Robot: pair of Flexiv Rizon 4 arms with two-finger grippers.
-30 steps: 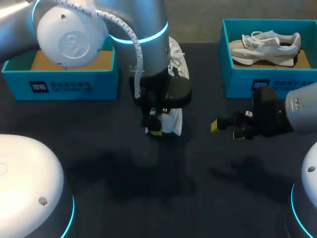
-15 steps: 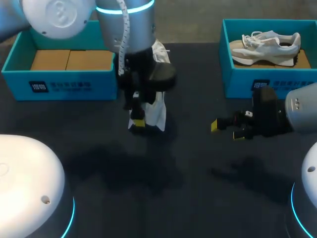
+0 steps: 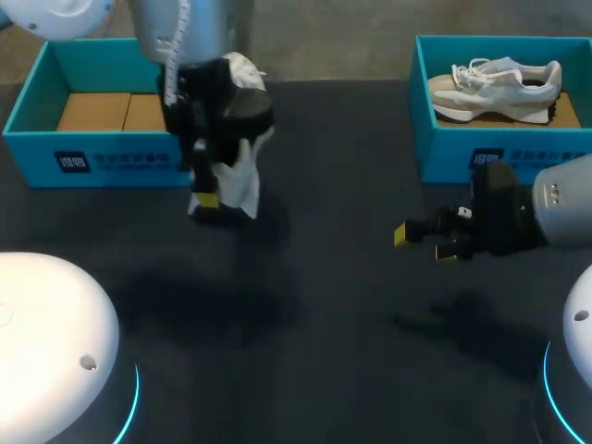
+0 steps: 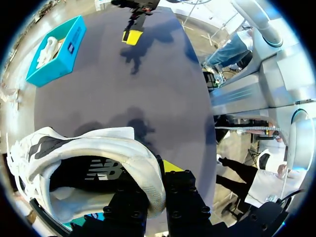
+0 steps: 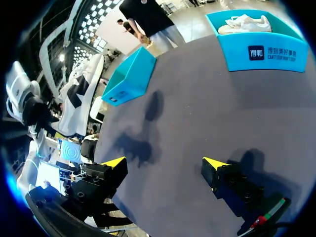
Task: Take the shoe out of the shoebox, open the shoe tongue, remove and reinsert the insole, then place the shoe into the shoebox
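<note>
A white shoe (image 3: 242, 171) with a dark lining hangs above the table, just off the near right corner of the left blue shoebox (image 3: 111, 159). My left gripper (image 3: 205, 199) is shut on its heel rim. The left wrist view shows the heel collar (image 4: 148, 182) pinched between the fingers, with the shoe (image 4: 89, 145) reaching off to one side. My right gripper (image 3: 421, 242) stands open and holds nothing, low over the table in front of the right shoebox (image 3: 481, 159). Its two yellow tips (image 5: 114, 162) are wide apart.
A second pale shoe (image 3: 504, 85) lies inside the right shoebox. Brown cardboard (image 3: 102, 111) lines the bottom of the left shoebox. Dark tabletop (image 3: 324, 305) stretches between the two arms. My arms' round white bases sit at both near corners.
My left arm has carried the shoe leftward across the table, from the middle to beside the left shoebox. The right arm has kept still.
</note>
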